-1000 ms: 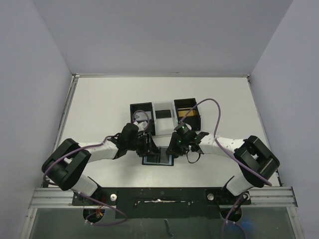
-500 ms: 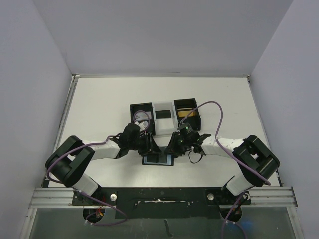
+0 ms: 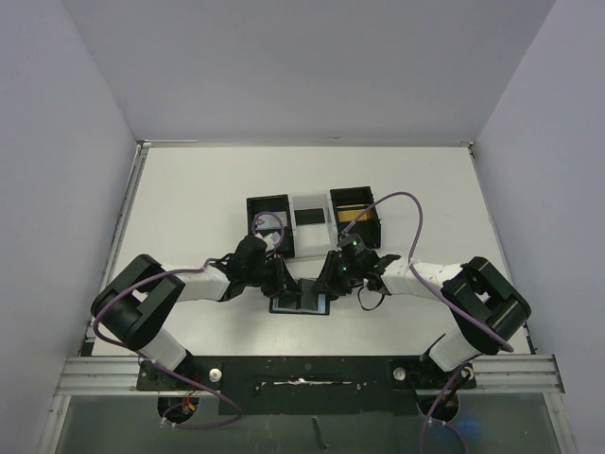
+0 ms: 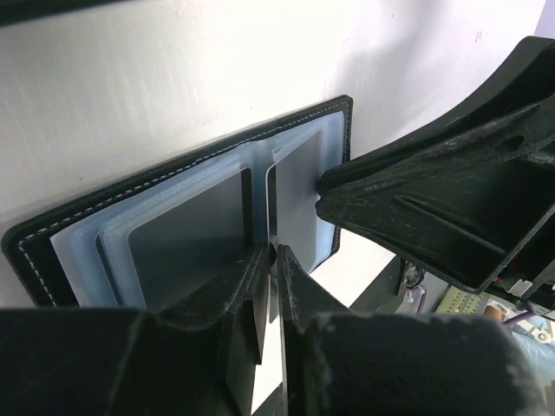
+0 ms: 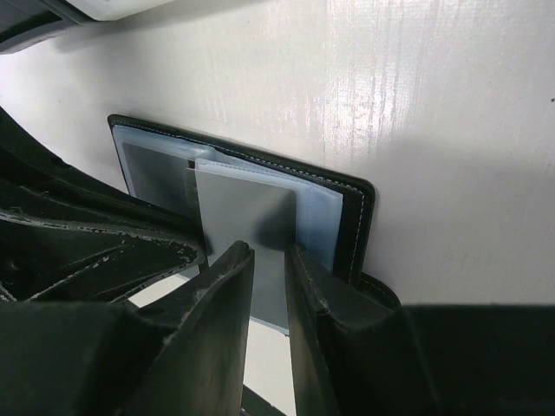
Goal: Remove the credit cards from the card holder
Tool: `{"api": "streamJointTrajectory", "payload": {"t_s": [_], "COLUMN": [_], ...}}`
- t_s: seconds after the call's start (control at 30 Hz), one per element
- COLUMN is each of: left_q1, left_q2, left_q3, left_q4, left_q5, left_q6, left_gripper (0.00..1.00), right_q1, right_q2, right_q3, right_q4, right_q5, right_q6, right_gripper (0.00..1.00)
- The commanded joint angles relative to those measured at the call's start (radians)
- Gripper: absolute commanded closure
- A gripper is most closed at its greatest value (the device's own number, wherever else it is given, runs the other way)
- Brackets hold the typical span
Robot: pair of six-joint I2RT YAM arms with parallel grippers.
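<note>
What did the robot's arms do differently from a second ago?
The left gripper slid a little toward the card holder and squeezed its fingers nearly shut at the holder's middle. Whether it pinches anything isn't clear. The right gripper stayed put over the grey card, and the holder still lies open in the same spot.

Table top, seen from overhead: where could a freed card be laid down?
Widest bare patches: table between the left black box and the left wall, and between the right black box and the right wall. A bare strip runs behind the boxes. Crowded: the centre, where the left gripper and right gripper meet over the card holder.
</note>
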Motion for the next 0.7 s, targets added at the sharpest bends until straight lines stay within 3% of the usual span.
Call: {"api": "streamJointTrajectory", "payload": {"t_s": [0.0,0.17,0.67], "left_q1": [-0.002,-0.001,0.021], "left_q2": [-0.02,-0.032,-0.095], "left_q3": [0.008,0.007,-0.011], "left_q4": [-0.001,-0.017,-0.07], "left_q5": [-0.014,-0.015,-0.033], "left_q6": [0.01,0.016,0.036], "left_gripper": [0.93,1.0,1.0], "right_q1": [-0.004,-0.003,-0.002], "right_q2": [0.016,0.013,0.019], "right_q3": [-0.004,-0.004,0.007], "right_q4": [-0.081,-0.092,-0.126], "right_q5": [0.056,0.065,0.09], "right_q6": [-0.012,-0.015,-0.025], "right_gripper": [0.75,0.75,0.75]}}
